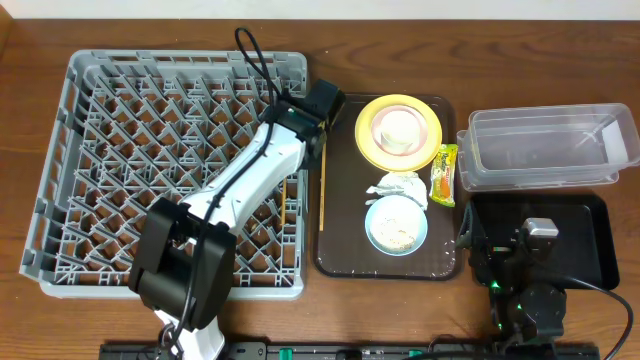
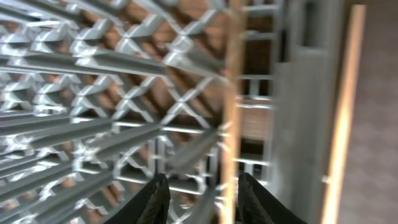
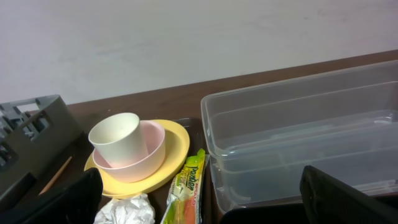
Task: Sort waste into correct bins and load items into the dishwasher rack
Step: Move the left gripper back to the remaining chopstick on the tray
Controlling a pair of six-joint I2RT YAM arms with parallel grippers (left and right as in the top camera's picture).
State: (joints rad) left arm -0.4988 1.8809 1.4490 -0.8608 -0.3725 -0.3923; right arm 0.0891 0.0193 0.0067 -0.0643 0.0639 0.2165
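With the left gripper (image 2: 205,200) standing open and clamping nothing over the dishwasher rack (image 2: 93,93), one chopstick (image 2: 231,124) just inside its right finger and the other chopstick (image 2: 343,112) beyond the rack wall, likely best: centre over the outer one before closing.

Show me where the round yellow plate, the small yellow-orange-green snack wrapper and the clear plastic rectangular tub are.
Round yellow plate (image 1: 364,135): overhead view, left rim.
Small yellow-orange-green snack wrapper (image 1: 444,174): overhead view, its middle.
Clear plastic rectangular tub (image 1: 545,148): overhead view, bare floor.
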